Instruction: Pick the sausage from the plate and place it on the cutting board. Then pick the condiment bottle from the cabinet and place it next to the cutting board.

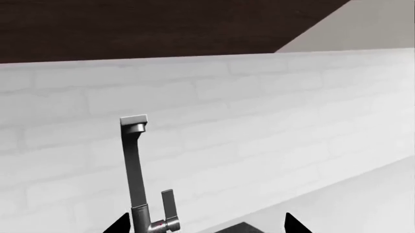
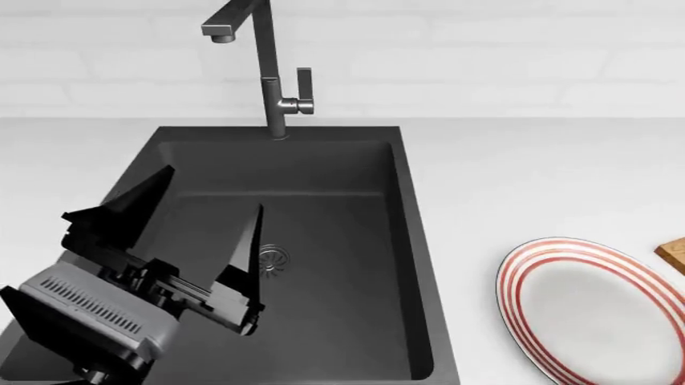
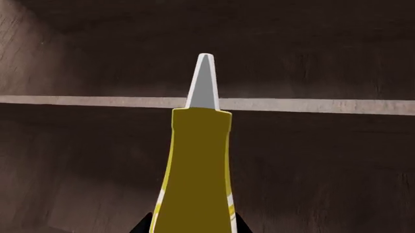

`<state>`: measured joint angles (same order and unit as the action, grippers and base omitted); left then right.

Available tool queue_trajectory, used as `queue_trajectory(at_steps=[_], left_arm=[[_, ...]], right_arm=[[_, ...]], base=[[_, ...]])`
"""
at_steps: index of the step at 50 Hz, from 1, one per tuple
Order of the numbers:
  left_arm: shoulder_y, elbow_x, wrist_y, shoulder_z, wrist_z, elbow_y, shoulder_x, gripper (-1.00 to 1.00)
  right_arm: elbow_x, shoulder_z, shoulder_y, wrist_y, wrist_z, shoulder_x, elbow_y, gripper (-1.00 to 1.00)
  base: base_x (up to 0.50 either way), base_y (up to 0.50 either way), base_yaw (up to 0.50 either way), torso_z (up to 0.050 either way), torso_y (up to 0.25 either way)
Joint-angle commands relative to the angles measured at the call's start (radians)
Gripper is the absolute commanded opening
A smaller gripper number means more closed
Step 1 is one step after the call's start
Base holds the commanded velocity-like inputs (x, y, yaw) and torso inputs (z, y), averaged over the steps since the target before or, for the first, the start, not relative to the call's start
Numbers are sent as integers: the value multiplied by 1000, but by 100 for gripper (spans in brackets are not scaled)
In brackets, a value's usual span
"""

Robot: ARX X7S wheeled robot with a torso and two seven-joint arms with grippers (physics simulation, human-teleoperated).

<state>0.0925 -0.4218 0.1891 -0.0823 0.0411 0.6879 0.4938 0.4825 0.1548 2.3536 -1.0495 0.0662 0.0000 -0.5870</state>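
The condiment bottle (image 3: 198, 170) fills the middle of the right wrist view: a mustard-yellow body with sides that widen toward the bottom, a squared shoulder, and a pale grey-white cone nozzle that tapers to a blunt tip. Thin whitish and yellow stripes run down its lower edges. It stands upright inside the dark brown wooden cabinet (image 3: 324, 58), in front of a pale shelf edge (image 3: 84, 100) that crosses behind the nozzle's base. Two dark fingertips of the right gripper (image 3: 192, 224) show on either side of the bottle's lower body, close against it; whether they actually press on it I cannot tell.

In the head view, the left gripper (image 2: 204, 241) hovers over the near-left part of the black sink (image 2: 412, 241), its two black fingers (image 2: 244, 265) spread wide with nothing between them. A grey faucet (image 2: 268, 72) rises at the far edge of the sink, against the white brick wall (image 2: 482, 56).

On the white counter (image 2: 514, 176), to the right of the sink, the plate (image 2: 514, 281) lies with its grey-white centre bare and its red-and-white striped rim. A corner of the light-brown cutting board (image 2: 674, 253) shows at the right edge, just beside the plate.
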Motion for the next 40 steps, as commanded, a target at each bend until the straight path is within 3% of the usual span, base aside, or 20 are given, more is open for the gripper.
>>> queue_trajectory(at_steps=[1,7,14,17,20,23,31,40], left_arm=[[-1,11,-2,-11,-3,-2,0,100],[7,12,12,-13,-13,1,2,100],[14,20,23,-21,-21,5,3,100],[14,23,23,-23,-23,6,3,100],[8,39,24,-32,-31,17,2,100],[7,46,24,-37,-34,19,2,100],[11,54,28,-48,-37,18,2,100],[9,59,26,-52,-40,19,3,100]], right_arm=[[10,-110,3,-145,8,0,209,-100],[89,-189,3,-270,68,8,357,-100],[420,-206,3,-349,294,69,479,-100],[611,-201,3,-361,433,104,514,-100],[1056,-181,3,-348,789,193,557,-100],[1230,-154,2,-323,928,231,569,-100],[1419,-136,-33,-297,1106,264,612,-100],[1628,-108,-198,-224,1297,318,761,-100]], base=[[0,0,0,0,0],[0,0,0,0,0],[0,0,0,0,0],[0,0,0,0,0],[0,0,0,0,0],[0,0,0,0,0],[0,0,0,0,0],[0,0,0,0,0]])
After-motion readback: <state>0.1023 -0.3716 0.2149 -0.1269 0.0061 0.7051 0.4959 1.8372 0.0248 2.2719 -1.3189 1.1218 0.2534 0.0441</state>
